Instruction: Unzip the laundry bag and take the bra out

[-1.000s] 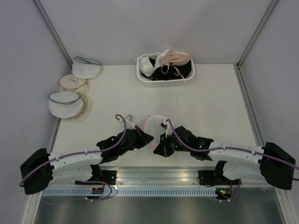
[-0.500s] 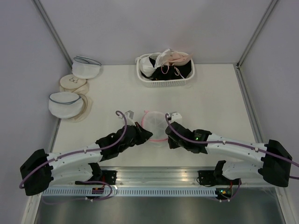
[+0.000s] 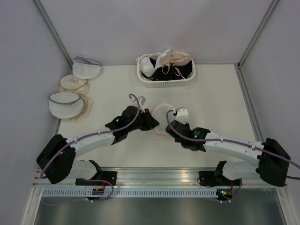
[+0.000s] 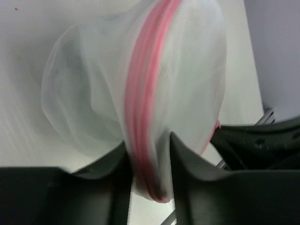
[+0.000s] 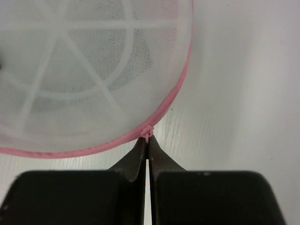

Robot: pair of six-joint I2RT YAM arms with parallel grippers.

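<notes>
Between left fingers point(image 4: 117, 187): laundry bag point(image 4: 93, 93), loose at pink rim point(image 4: 140, 108) | right fingers point(image 5: 133, 164): pinching zipper pull point(image 5: 147, 132)

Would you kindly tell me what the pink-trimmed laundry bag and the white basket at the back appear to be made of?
The laundry bag looks like fine, semi-sheer white mesh fabric, likely synthetic: the weave shows, with stiffer white ribs inside. Its pink trim seems woven zipper tape. The basket looks like white moulded plastic, judging by its slotted walls.
</notes>
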